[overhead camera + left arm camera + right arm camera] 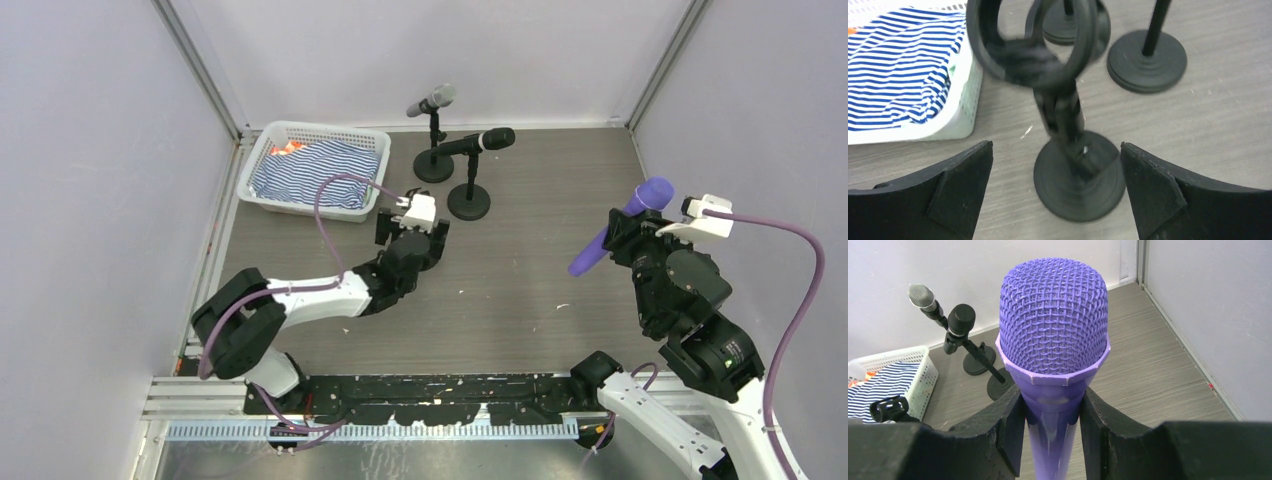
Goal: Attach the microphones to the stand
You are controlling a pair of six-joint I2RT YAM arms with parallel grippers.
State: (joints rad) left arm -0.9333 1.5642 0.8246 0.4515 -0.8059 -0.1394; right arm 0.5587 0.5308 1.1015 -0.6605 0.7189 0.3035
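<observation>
R gripper [1051, 407] clamped on purple mic [1054, 320] just below head, mic held off table. L gripper [1055, 150] fingers apart, either side of empty stand [1079, 182], not touching (clip [1033, 40] blurred, close to lens).

To do well: L steadies stem first, then R lines handle w/ clip, slides in slow.

Grey-head mic [432, 100] and black mic [487, 140] already on stands at back. Wood-grain table [520, 290], basket [262, 150] w/ striped cloth [310, 170] at left, pale walls round.

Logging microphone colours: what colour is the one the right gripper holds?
Purple microphone, clearest in the right wrist view.
</observation>
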